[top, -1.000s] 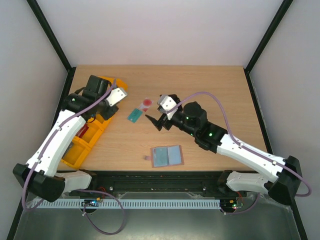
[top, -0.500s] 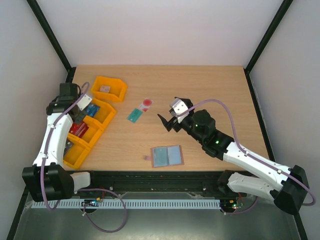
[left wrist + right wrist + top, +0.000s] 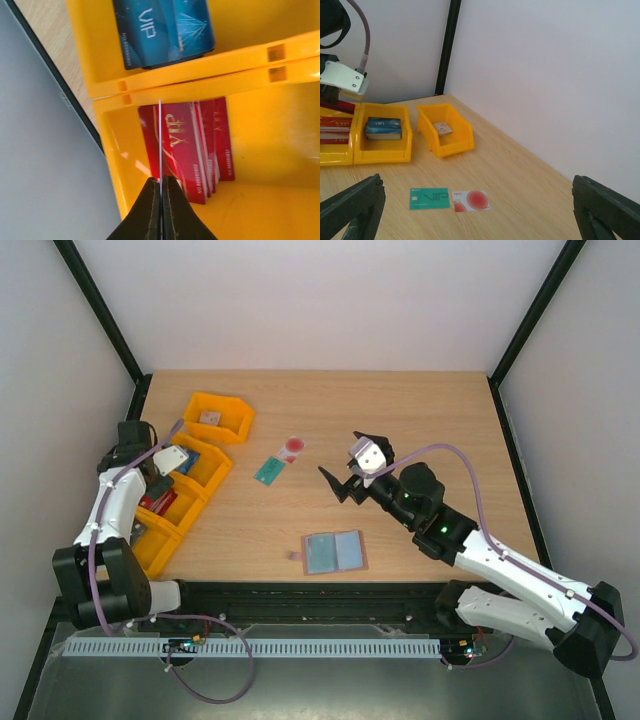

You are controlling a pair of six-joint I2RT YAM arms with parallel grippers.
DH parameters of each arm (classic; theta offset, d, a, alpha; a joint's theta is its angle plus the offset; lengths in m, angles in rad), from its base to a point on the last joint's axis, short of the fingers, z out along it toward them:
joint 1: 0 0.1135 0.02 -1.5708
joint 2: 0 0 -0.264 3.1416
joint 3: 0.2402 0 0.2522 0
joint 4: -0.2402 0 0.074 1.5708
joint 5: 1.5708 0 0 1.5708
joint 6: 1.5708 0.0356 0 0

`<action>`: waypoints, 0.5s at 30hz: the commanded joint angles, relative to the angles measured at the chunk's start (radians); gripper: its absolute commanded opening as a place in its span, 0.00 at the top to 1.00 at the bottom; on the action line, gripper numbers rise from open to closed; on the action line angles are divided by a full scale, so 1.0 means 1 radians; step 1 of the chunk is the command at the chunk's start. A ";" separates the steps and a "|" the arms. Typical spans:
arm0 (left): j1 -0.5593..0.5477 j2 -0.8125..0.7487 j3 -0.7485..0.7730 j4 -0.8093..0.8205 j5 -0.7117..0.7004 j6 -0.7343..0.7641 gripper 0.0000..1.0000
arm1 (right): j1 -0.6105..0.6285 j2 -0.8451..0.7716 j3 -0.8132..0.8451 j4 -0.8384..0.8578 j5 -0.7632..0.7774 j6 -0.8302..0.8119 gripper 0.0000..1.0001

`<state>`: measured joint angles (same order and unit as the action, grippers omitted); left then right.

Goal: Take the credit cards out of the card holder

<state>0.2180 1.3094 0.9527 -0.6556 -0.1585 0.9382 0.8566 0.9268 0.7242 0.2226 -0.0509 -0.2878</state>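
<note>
Top view: card holder (image 3: 333,553) is lying open by the worktop's near edge, with teal card (image 3: 268,471) and pale card (image 3: 291,449) lying mid-worktop, so extraction is looking done. Left wrist: left hand (image 3: 161,187) is sitting pinched shut over an orange bin (image 3: 210,75). Right wrist: right hand (image 3: 477,180) is gaping wide and empty, and the next move is probably only parking.

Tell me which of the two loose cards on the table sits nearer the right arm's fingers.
The pale white-pink rectangular card with the red round mark; the teal-green rectangular card lies on its far side, toward the orange plastic bins.

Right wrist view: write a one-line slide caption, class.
Open right fingers frame the teal card and red-marked white card side by side on the table.
</note>
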 commanded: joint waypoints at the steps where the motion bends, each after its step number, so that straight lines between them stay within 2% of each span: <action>1: 0.036 0.013 -0.010 0.061 0.028 0.059 0.98 | -0.004 -0.019 -0.011 0.032 -0.014 -0.010 0.01; 4: 0.062 0.010 -0.044 0.077 0.062 0.071 0.98 | -0.004 -0.034 -0.021 0.046 -0.035 -0.016 0.01; 10: 0.080 0.017 -0.095 0.185 0.043 0.028 0.98 | -0.004 -0.051 -0.030 0.050 -0.050 -0.022 0.01; 15: 0.080 0.005 -0.173 0.326 0.005 0.014 0.98 | -0.004 -0.058 -0.032 0.050 -0.093 -0.025 0.01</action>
<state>0.2932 1.3212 0.8345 -0.4568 -0.1398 0.9668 0.8566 0.8909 0.7067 0.2371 -0.1028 -0.3016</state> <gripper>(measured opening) 0.026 0.987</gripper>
